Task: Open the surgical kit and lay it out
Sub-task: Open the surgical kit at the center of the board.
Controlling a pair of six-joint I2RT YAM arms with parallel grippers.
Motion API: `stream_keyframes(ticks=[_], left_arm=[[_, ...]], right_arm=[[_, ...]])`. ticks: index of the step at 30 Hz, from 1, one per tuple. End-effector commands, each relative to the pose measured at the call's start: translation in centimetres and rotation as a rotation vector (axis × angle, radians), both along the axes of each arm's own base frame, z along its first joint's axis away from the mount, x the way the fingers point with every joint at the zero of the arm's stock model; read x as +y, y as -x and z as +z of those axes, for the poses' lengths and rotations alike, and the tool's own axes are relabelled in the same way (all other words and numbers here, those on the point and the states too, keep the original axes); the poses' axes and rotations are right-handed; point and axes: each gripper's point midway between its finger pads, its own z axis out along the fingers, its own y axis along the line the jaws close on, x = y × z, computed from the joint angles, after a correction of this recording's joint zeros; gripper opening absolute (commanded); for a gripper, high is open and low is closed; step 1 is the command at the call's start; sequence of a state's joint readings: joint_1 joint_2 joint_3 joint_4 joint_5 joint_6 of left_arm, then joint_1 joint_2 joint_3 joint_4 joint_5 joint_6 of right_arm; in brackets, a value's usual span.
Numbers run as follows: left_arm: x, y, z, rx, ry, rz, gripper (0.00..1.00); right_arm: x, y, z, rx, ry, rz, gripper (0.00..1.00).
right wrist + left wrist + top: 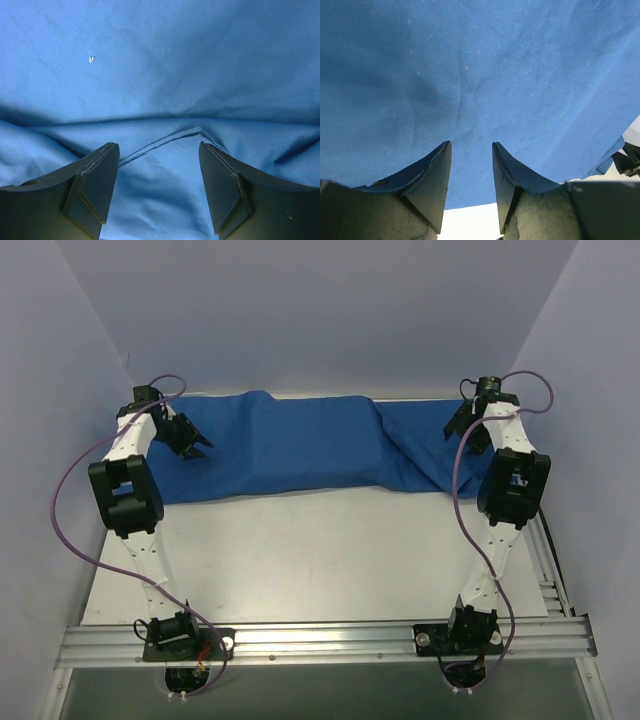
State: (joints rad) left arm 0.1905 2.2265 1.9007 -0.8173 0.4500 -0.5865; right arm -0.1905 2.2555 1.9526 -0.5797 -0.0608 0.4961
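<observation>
table (330, 560) — white, flat | rail (330, 638) — silver, near edge | walls (320, 310) pale, three sides

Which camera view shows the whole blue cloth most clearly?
The top external view: the blue cloth shows nearly its whole outline, end to end. The left wrist view shows only a smooth close patch, and the right wrist view only creased folds.

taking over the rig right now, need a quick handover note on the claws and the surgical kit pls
Left claw: open, empty, at the left end of the blue cloth wrap.
Right claw: open, empty, above a fold and hem at the wrap's right end.
Kit: wrap lies mostly spread out along the far edge of the table; tray and instruments not in view.
Done: wrap mostly spread out.
Left: finish unfolding wrap, set out contents.
</observation>
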Motion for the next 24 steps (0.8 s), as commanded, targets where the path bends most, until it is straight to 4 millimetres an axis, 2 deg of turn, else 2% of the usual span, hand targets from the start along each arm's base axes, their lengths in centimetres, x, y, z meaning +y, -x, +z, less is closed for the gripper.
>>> stream_keyframes(ticks=[1, 7, 16, 24], left_arm=[[-0.2, -0.5, 1.2, -0.045, -0.002, -0.024, 0.47], [-0.3, -0.4, 1.3, -0.047, 0.001, -0.028, 0.47], [-0.4, -0.1, 1.1, -0.042, 0.01, -0.03, 0.47], [0.0, 0.0, 1.3, -0.047, 0.01, -0.028, 0.47]], right_arm=[[-1.4, 0.9, 0.0, 0.022, 0.056, 0.035, 0.65], [-2.5, 1.2, -0.6, 0.035, 0.08, 0.06, 0.59], [-2.1, 0.8, -2.1, 0.039, 0.069, 0.116, 0.52], [-1.5, 1.6, -4.1, 0.07, 0.041, 0.131, 0.46]])
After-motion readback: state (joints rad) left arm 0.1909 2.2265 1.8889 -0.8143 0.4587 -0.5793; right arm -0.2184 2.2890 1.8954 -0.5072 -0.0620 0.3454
